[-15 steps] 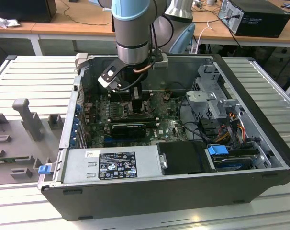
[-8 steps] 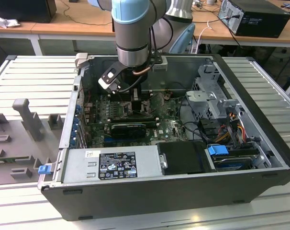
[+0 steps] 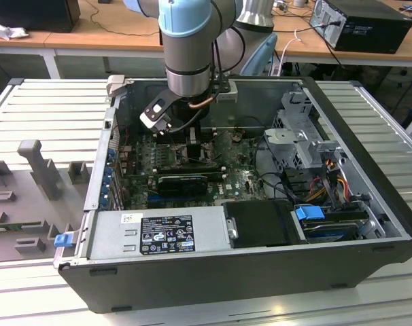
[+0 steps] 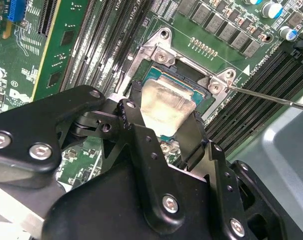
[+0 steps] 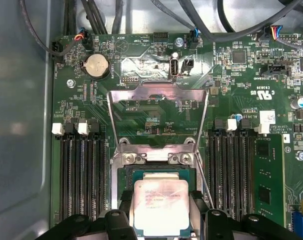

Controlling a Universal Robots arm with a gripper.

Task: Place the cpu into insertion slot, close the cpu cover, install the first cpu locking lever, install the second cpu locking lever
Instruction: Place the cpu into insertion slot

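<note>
In the exterior view, at the frame's upper middle, the black two-finger gripper (image 3: 196, 146) reaches low into the open black computer case (image 3: 260, 272). In the second wrist view it is narrowed onto the small flat silver-beige square cpu (image 4: 164, 102), pinching opposite edges directly over the dark, metal-rimmed square insertion slot (image 4: 184, 80); I cannot tell whether the chip is seated. In the first wrist view the thin silver frame-shaped cpu cover (image 5: 156, 91) stands open. Placement looks to be in hand; seating calls for square, flat alignment.
</note>
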